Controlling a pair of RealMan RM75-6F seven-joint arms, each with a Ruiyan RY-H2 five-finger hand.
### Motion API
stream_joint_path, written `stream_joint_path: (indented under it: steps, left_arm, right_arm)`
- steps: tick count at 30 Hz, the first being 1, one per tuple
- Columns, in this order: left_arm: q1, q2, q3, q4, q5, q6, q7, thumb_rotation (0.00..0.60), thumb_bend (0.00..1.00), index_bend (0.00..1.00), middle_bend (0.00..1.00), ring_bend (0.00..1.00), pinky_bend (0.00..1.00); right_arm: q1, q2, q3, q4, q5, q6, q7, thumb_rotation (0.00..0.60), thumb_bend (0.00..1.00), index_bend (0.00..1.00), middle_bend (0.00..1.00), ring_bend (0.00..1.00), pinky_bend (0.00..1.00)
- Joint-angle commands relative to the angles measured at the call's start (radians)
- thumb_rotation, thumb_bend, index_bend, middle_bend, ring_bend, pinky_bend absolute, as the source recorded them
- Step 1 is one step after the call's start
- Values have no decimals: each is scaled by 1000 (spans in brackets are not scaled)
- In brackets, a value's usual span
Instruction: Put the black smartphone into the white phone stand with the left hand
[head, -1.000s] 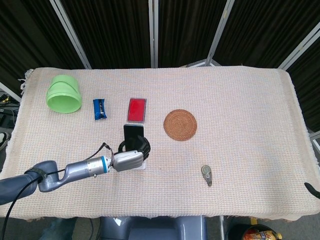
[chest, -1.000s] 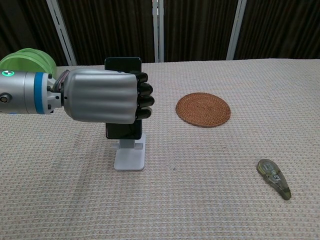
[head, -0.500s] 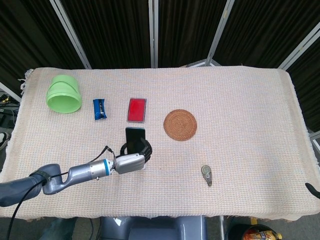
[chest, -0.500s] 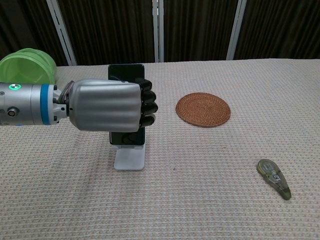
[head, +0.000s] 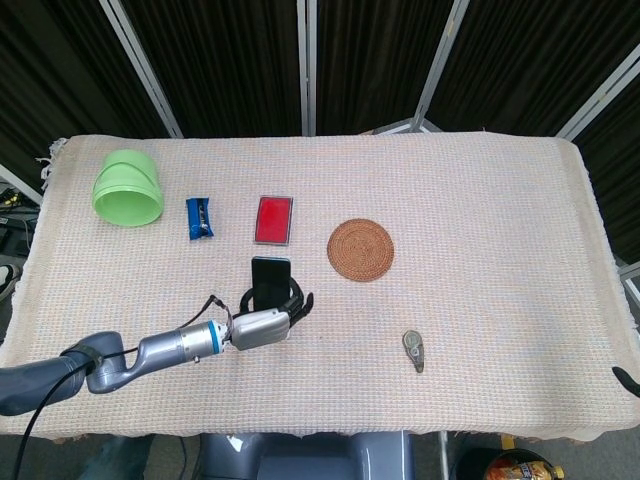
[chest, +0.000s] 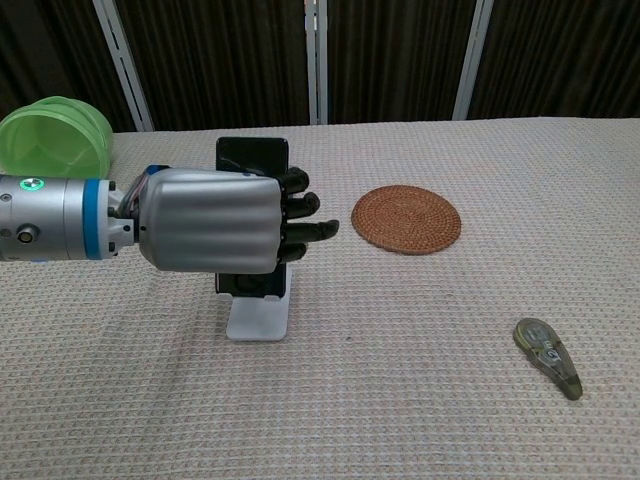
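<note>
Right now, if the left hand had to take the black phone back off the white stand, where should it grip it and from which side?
Probably by the long side edges of the black smartphone, coming from the robot's side, as the left hand sits now. The phone stands upright in the white phone stand, so both edges are free and its upper part is clear.
</note>
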Motion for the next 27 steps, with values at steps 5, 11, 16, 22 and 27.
stream_joint_path:
  steps: [5, 11, 16, 22, 27]
  left_arm:
    - [3, 7, -1, -12, -1, 11, 1, 600, 0, 61, 0, 1, 141]
    - [20, 38, -21, -40, -17, 48, 9, 600, 0, 22, 0, 0, 72]
    - [76, 96, -59, -105, -84, 125, -13, 600, 0, 2, 0, 0, 58]
    - [231, 156, -112, -257, -270, 276, -74, 600, 0, 0, 0, 0, 1]
    - [438, 215, -107, -497, -527, 424, -155, 600, 0, 0, 0, 0, 0]
  right_arm:
    - [-1, 1, -1, -1, -3, 1, 1, 600, 0, 0, 0, 0, 0]
    - [-5, 5, -4, -3, -11, 6, 7, 600, 0, 0, 0, 0, 0]
    - [-11, 10, -12, -6, -32, 17, 16, 600, 0, 0, 0, 0, 0]
    - [-23, 15, -23, -11, -74, 45, 23, 600, 0, 0, 0, 0, 0]
    - [-29, 14, -27, -15, -91, 60, 13, 600, 0, 0, 0, 0, 0]
